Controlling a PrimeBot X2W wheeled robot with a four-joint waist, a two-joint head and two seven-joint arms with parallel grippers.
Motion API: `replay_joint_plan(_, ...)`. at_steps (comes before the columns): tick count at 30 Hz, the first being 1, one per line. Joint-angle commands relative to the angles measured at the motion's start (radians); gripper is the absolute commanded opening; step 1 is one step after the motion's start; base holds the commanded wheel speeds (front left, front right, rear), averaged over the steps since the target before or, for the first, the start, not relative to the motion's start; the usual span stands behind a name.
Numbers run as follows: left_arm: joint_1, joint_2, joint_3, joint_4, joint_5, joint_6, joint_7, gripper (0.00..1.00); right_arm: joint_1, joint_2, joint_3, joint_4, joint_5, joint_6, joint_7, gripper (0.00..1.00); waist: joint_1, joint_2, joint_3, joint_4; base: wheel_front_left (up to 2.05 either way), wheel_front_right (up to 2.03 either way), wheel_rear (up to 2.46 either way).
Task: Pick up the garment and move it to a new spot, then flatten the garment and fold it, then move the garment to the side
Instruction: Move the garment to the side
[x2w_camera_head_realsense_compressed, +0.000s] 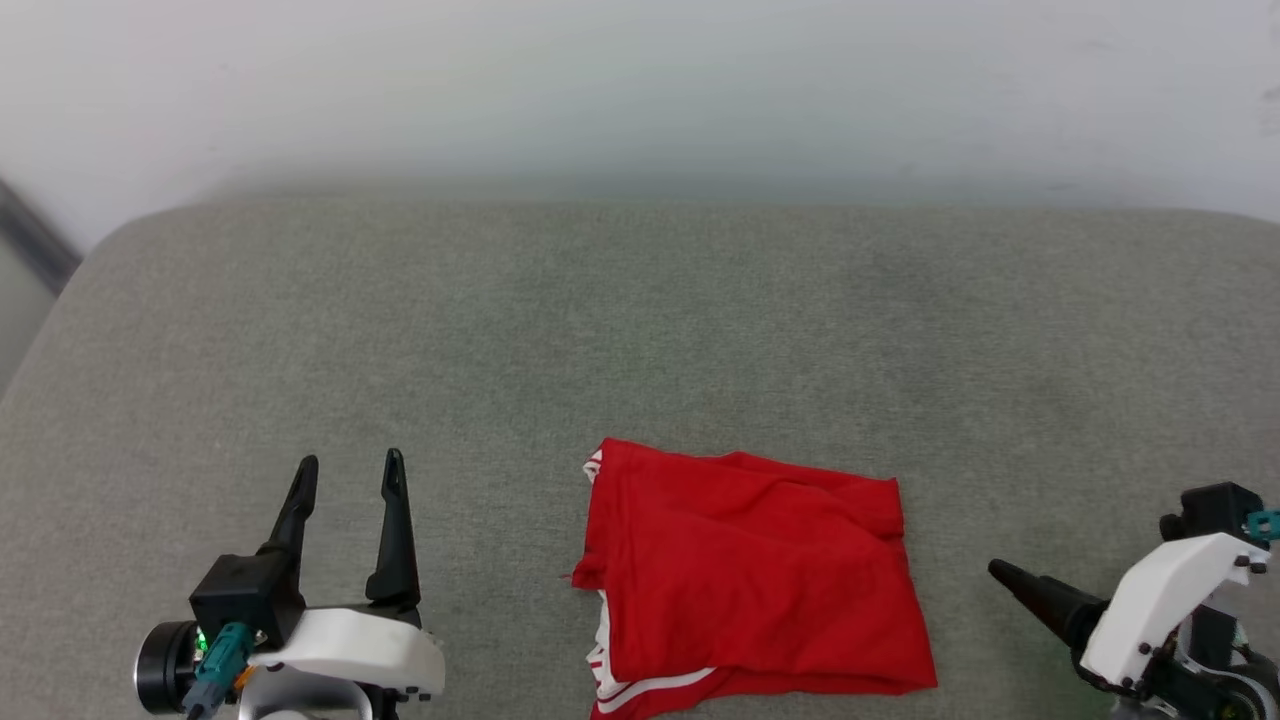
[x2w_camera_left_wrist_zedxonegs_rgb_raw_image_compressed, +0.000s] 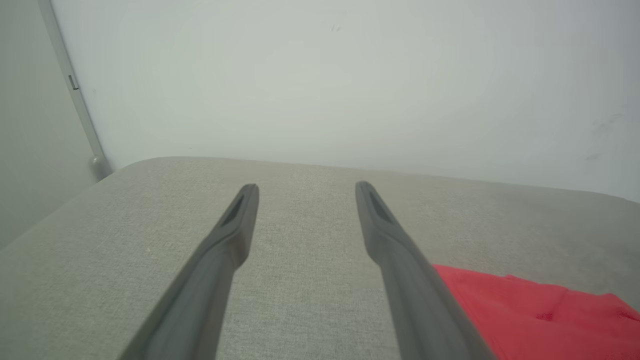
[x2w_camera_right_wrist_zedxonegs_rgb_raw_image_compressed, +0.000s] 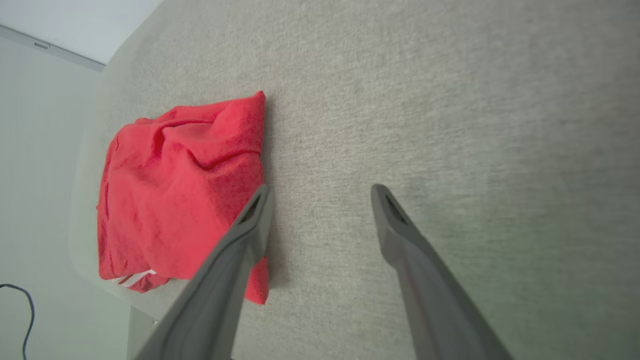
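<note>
- Shirt (x2w_camera_head_realsense_compressed: 750, 570) lay folded into a rough, wrinkled rectangle on the pad (x2w_camera_head_realsense_compressed: 640, 330), at the pad's near edge and about midway along it.
- Red cloth faced up, and white striped trim peeked out along the fold's left side and at its near left corner.
- The left gripper (x2w_camera_head_realsense_compressed: 351, 459) hung over the pad's near left part, well apart from the shirt, with its fingers pointing toward the pad's far edge.
- Its jaws stood spread wide with bare pad between them, grasping nothing. The left wrist view showed the same gap, with a strip of red at the pad's near right.
- The right gripper (x2w_camera_head_realsense_compressed: 1005, 575) sat over the pad's near right part, turned on its side. Its dark fingers aimed across the pad at the shirt without touching it.
- In the right wrist view the right gripper (x2w_camera_right_wrist_zedxonegs_rgb_raw_image_compressed: 322, 188) was released, jaws wide and empty over bare pad. One finger crossed in front of the shirt's edge.
- A pale wall (x2w_camera_head_realsense_compressed: 640, 90) rose behind the pad's far edge.
- A dark cable (x2w_camera_right_wrist_zedxonegs_rgb_raw_image_compressed: 25, 320) lay beyond the pad's near edge, lower down.
</note>
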Motion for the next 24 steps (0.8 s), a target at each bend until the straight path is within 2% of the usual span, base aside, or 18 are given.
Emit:
replay_joint_plan(1, -0.028, -0.007, 0.003, 0.002, 0.009, -0.007, -0.004, 1.0, -0.038, 0.008, 0.024, 0.03, 0.045, 0.0, 0.025, 1.0, 0.0, -0.0001, 0.047, 0.044, 0.0, 0.0, 0.0)
replay_joint_plan(6, -0.058, -0.018, 0.002, 0.007, 0.025, -0.019, -0.006, 1.0, -0.1, 0.045, 0.093, 0.113, 0.177, 0.0, 0.077, 1.0, 0.0, -0.0001, 0.089, 0.08, 0.0, 0.0, 0.0)
replay_joint_plan(12, -0.086, -0.033, 0.009, 0.022, 0.033, -0.034, -0.007, 1.0, -0.134, 0.056, 0.186, 0.199, 0.273, -0.001, 0.101, 1.0, 0.0, -0.0001, 0.113, 0.102, 0.0, 0.0, 0.0)
replay_joint_plan(13, -0.089, -0.036, 0.01, 0.024, 0.034, -0.037, -0.008, 1.0, -0.138, 0.059, 0.198, 0.207, 0.288, -0.001, 0.097, 0.4, 0.0, -0.0001, 0.114, 0.103, 0.0, 0.0, 0.0)
replay_joint_plan(14, -0.091, -0.038, 0.011, 0.027, 0.035, -0.039, -0.008, 1.0, -0.142, 0.06, 0.208, 0.21, 0.302, -0.001, 0.092, 0.0, 0.0, -0.0001, 0.113, 0.104, 0.0, 0.0, 0.0)
replay_joint_plan(18, -0.081, -0.042, 0.017, 0.045, 0.036, -0.049, -0.008, 1.0, -0.17, 0.034, 0.259, 0.206, 0.341, 0.0, 0.058, 0.0, 0.0, -0.0001, 0.086, 0.094, 0.0, 0.0, 0.0)
replay_joint_plan(24, -0.055, -0.032, 0.008, 0.063, 0.049, -0.057, -0.008, 1.0, -0.192, -0.036, 0.356, 0.189, 0.254, 0.0, -0.035, 0.0, 0.0, -0.0001, 0.019, 0.052, 0.0, 0.0, 0.0)
